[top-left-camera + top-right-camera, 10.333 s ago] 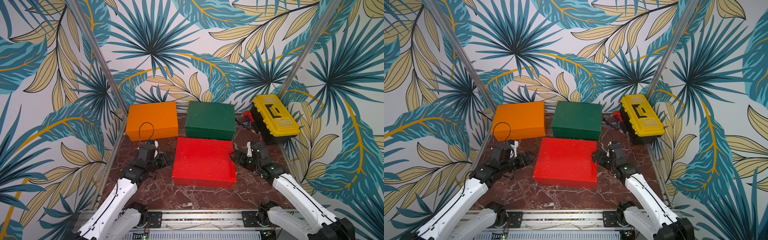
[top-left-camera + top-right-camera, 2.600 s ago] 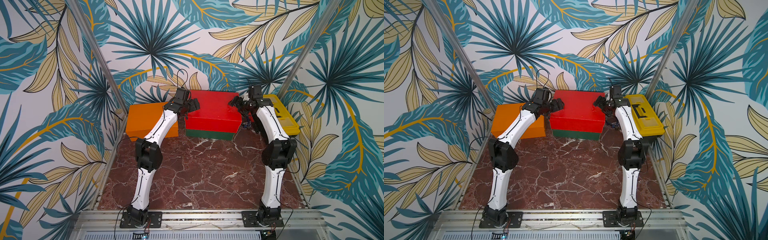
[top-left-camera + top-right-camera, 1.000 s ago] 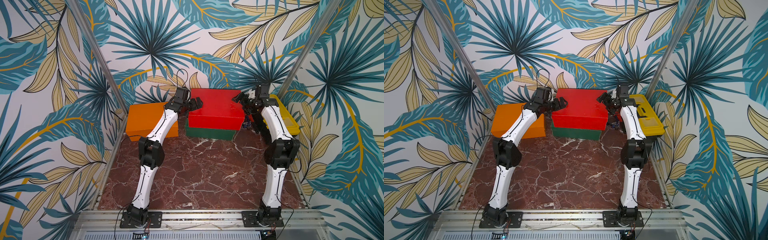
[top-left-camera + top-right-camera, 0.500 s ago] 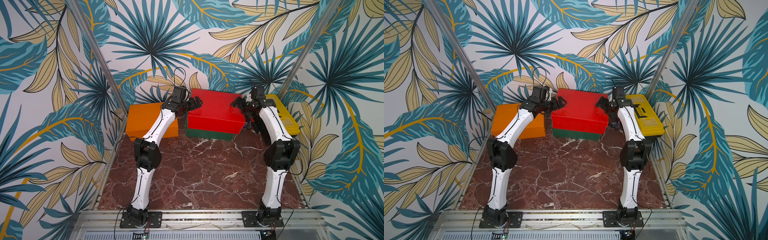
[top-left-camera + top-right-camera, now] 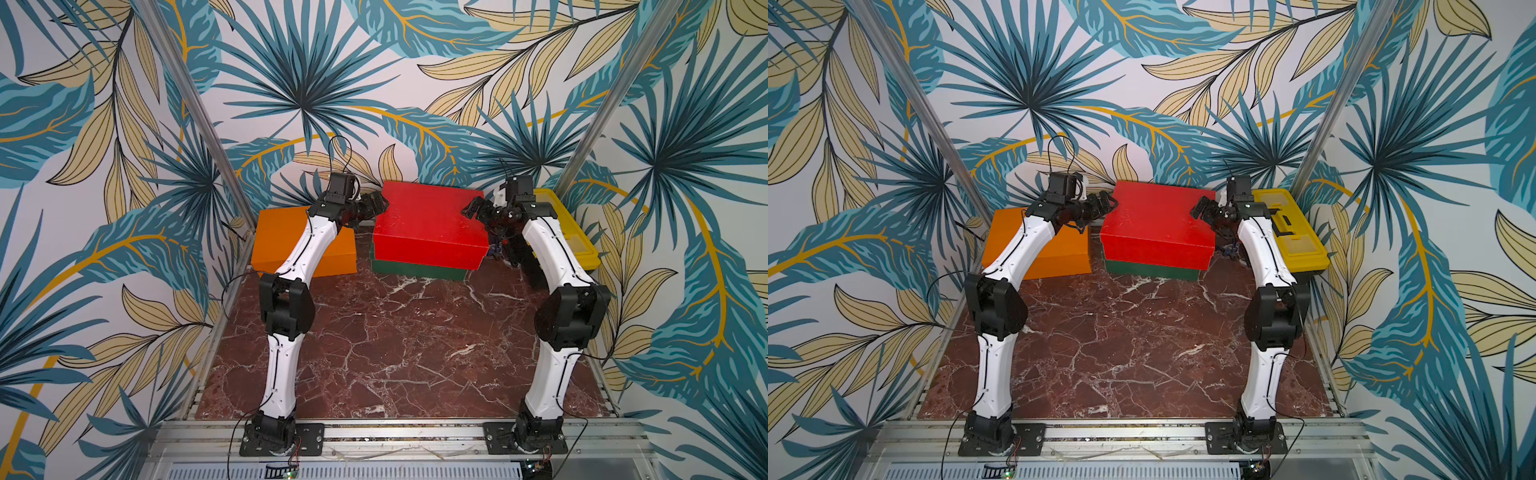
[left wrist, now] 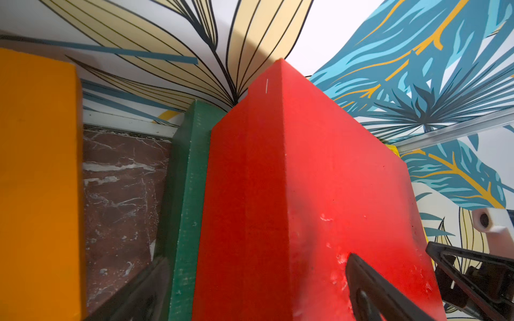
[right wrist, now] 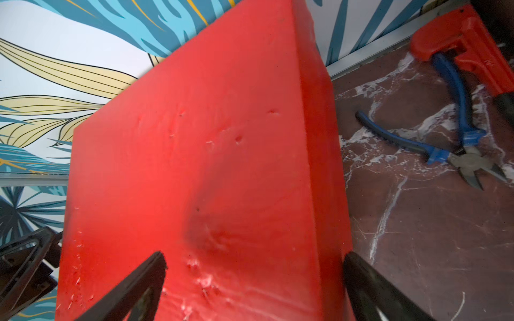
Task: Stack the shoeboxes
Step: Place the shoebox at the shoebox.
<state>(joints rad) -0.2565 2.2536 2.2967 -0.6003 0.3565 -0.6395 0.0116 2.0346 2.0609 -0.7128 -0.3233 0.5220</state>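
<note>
Red matte rectangular shoebox lies flat on the dark green lidded shoebox at the upper middle of both top views, with green showing along its lower edge. The plain orange shoebox stands just to the left of them on the brown marble counter. The left hand and right hand are both spread wide, straddling the red shoebox's left and right ends; whether they touch it cannot be told.

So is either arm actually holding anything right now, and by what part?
Nothing looks gripped. The red shoebox rests on the green shoebox; the left gripper and right gripper stand open astride its short ends. Touch cannot be ruled out.
</note>
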